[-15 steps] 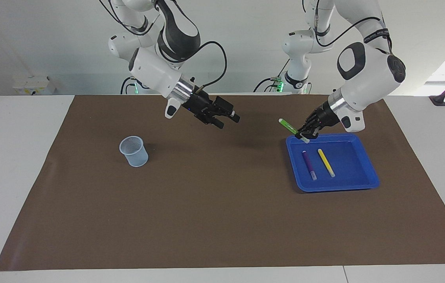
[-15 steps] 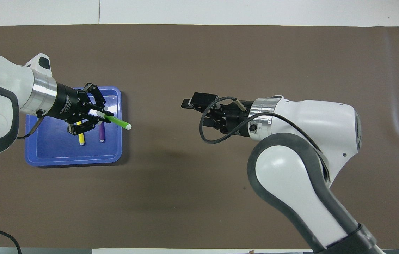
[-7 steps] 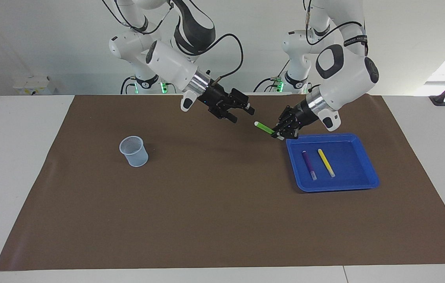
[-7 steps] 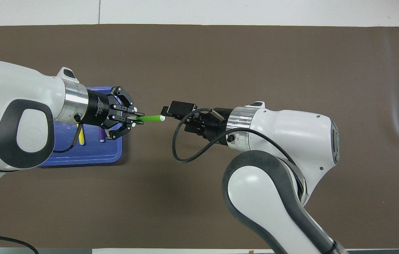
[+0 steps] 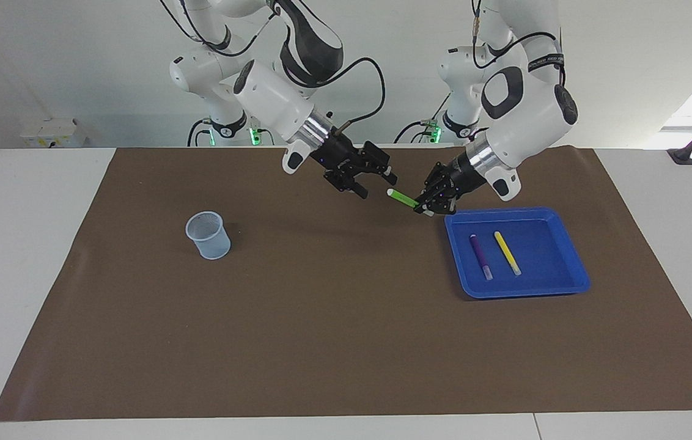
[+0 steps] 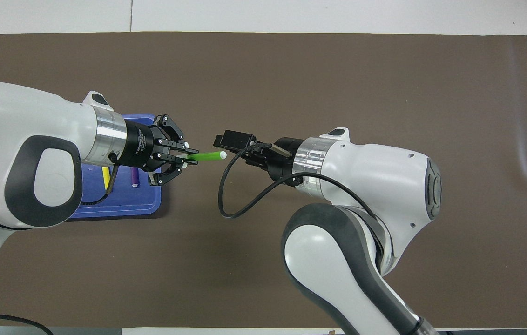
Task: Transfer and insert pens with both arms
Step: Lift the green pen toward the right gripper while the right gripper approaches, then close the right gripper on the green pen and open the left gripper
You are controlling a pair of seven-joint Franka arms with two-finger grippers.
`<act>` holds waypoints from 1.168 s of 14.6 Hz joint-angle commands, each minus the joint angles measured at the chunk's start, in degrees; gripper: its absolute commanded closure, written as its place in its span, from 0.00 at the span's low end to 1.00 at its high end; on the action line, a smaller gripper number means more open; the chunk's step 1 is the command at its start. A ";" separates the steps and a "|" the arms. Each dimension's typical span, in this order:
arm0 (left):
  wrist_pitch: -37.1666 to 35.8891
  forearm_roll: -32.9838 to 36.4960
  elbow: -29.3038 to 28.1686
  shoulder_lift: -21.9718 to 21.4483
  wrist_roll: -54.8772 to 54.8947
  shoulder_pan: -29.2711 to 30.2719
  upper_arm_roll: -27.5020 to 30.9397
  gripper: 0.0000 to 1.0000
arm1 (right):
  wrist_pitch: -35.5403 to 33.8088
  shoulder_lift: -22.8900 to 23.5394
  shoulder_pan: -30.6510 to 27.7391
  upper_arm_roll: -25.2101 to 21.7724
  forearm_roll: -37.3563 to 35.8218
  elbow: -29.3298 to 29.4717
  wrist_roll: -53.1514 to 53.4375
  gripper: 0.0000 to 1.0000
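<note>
My left gripper (image 5: 428, 205) (image 6: 189, 156) is shut on the green pen (image 5: 403, 198) (image 6: 207, 156) and holds it in the air over the mat, just off the blue tray's (image 5: 517, 292) (image 6: 119, 209) edge. The pen's pale end points at my right gripper (image 5: 376, 186) (image 6: 228, 151). That gripper hangs open over the middle of the mat, its fingertips right at that end. The purple pen (image 5: 479, 255) (image 6: 135, 177) and the yellow pen (image 5: 507, 252) (image 6: 105, 177) lie side by side in the tray.
A pale mesh cup (image 5: 208, 234) stands upright on the brown mat (image 5: 334, 342) toward the right arm's end of the table; the right arm hides it in the overhead view. The white bases of my two arms, with green lights, stand at the robots' edge of the table.
My left gripper carried the green pen from over the tray toward the middle. My right gripper swung toward it, and the gap between them has nearly gone.
</note>
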 commanded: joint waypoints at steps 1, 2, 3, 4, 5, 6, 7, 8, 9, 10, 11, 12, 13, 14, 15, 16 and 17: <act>2.66 -2.52 -2.52 -1.71 -0.40 -1.82 0.38 1.00 | 1.59 1.14 1.11 0.11 -0.92 1.43 0.54 0.17; 2.93 -3.32 -2.70 -1.71 -0.23 -1.82 0.47 1.00 | 1.68 1.15 1.11 0.11 -0.92 1.43 0.46 0.23; 2.93 -3.41 -2.70 -1.80 -0.23 -1.82 0.38 1.00 | 1.59 1.15 1.11 0.11 -0.92 1.43 0.46 0.25; 3.02 -3.50 -2.70 -1.80 -0.14 -1.74 0.38 1.00 | 1.33 1.06 1.11 0.11 -1.01 1.35 0.28 0.25; 3.02 -3.50 -2.70 -1.80 -0.14 -1.74 0.38 1.00 | 1.06 0.97 1.11 0.02 -1.01 1.00 0.02 0.25; 3.02 -3.50 -2.70 -1.80 -0.14 -1.74 0.38 1.00 | 0.97 0.97 1.02 0.02 -1.01 0.91 -0.07 0.25; 3.02 -3.59 -2.70 -1.80 -0.14 -1.65 0.38 1.00 | 0.97 0.97 1.11 0.11 -1.01 0.91 -0.07 0.25; 3.02 -4.11 -2.70 -1.80 -0.05 -1.47 0.38 1.00 | 0.97 0.97 1.11 0.11 -1.01 0.91 -0.07 0.30; 3.02 -4.38 -2.70 -1.80 0.38 -1.38 0.38 1.00 | 1.06 0.97 1.11 0.11 -1.01 0.91 -0.07 0.35; 3.02 -4.64 -2.70 -1.80 0.74 -1.30 0.38 1.00 | 1.15 0.97 1.11 0.02 -1.01 0.91 -0.07 0.39; 3.02 -4.91 -2.70 -1.80 0.83 -1.21 0.38 1.00 | 1.24 0.88 1.11 0.11 -1.01 0.82 -0.07 0.44; 3.02 -5.00 -2.70 -1.80 0.92 -1.21 0.38 1.00 | 1.15 0.88 1.11 0.11 -1.01 0.82 -0.07 0.56; 3.02 -5.00 -2.70 -1.80 1.44 -1.21 0.38 1.00 | 1.06 0.88 1.11 0.11 -1.01 0.82 -0.16 0.74; 2.93 -5.00 -2.70 -1.80 1.53 -1.21 0.38 1.00 | 0.97 0.88 1.02 0.11 -1.01 0.82 -0.25 0.95; 2.93 -5.00 -2.70 -1.80 1.62 -1.21 0.38 1.00 | 0.97 0.88 1.02 0.11 -1.01 0.82 -0.16 1.00; 3.02 -5.26 -2.70 -1.80 1.62 -1.12 0.38 1.00 | 0.97 0.88 1.02 0.11 -1.01 0.82 -0.25 1.00; 2.93 -5.52 -2.70 -1.80 1.62 -1.12 0.38 1.00 | 0.97 0.88 1.02 0.11 -1.01 0.82 -0.16 1.00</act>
